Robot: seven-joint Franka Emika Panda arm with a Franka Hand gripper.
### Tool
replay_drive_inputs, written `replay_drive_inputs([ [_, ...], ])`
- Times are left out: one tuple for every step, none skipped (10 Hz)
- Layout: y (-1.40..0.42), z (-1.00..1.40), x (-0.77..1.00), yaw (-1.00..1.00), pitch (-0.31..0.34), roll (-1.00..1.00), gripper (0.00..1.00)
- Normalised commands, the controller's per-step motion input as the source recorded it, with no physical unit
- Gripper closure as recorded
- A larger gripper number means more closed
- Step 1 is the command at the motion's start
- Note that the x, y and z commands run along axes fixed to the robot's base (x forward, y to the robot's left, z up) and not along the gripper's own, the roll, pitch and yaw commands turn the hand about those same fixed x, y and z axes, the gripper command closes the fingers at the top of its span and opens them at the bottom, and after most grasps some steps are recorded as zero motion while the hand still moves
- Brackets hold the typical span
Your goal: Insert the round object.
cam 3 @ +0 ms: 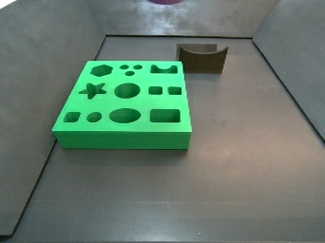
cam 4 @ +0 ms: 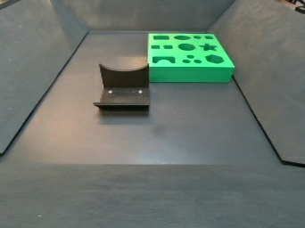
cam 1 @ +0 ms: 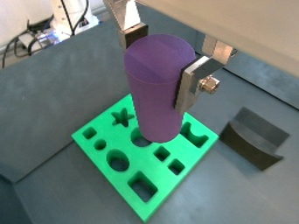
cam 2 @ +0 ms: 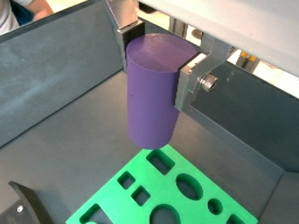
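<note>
No brand, label or writing is legible to me in any view. Wrist views: I see the gripper [cam 1: 162, 63] closed on the round object [cam 1: 159, 87] — a mauve-purple cylinder held upright, one silver finger [cam 1: 193, 83] flat against its side with a bolt head showing, the opposite finger mostly hidden behind the peg's upper end. The peg hangs in the air above the green block [cam 1: 128, 175], clear of it, its lower end seen over the block's cut-outs near the star-shaped hole and a round hole. The dark brown block [cam 1: 257, 137] with its curved notch sits on the grey floor beside the green block, touching or nearly touching it. From the opposite wrist camera the round object [cam 2: 152, 89] is again clamped in the gripper [cam 2: 158, 57], finger [cam 2: 191, 80] pressed to its side, green block [cam 2: 163, 197] below it. Side views: only a sliver of the round object [cam 3: 164, 3] shows at the upper edge, high over the floor; the arm itself is out of frame. Green block [cam 3: 124, 106] and dark brown block [cam 3: 202, 57] lie corner to corner, touching or nearly touching.
</note>
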Motion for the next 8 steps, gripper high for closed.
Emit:
replay_drive_inputs([
  [0.43, -0.99, -0.46, -0.11, 0.000, -0.25, 1.00],
  [0.46, -0.95, -0.46, -0.08, 0.000, -0.29, 1.00],
  [0.48, -0.92, -0.47, -0.09, 0.000, -0.32, 1.00],
  [0.41, -0.82, -0.39, -0.04, 0.000, -0.41, 1.00],
  [0.32, -0.74, -0.31, 0.00, 0.000, -0.48, 1.00],
  [0.21, -0.73, -0.31, 0.00, 0.000, -0.48, 1.00],
  [0.01, -0.61, -0.29, 0.00, -0.023, -0.36, 1.00],
  [-0.13, -0.65, -0.01, 0.00, -0.151, -0.08, 1.00],
])
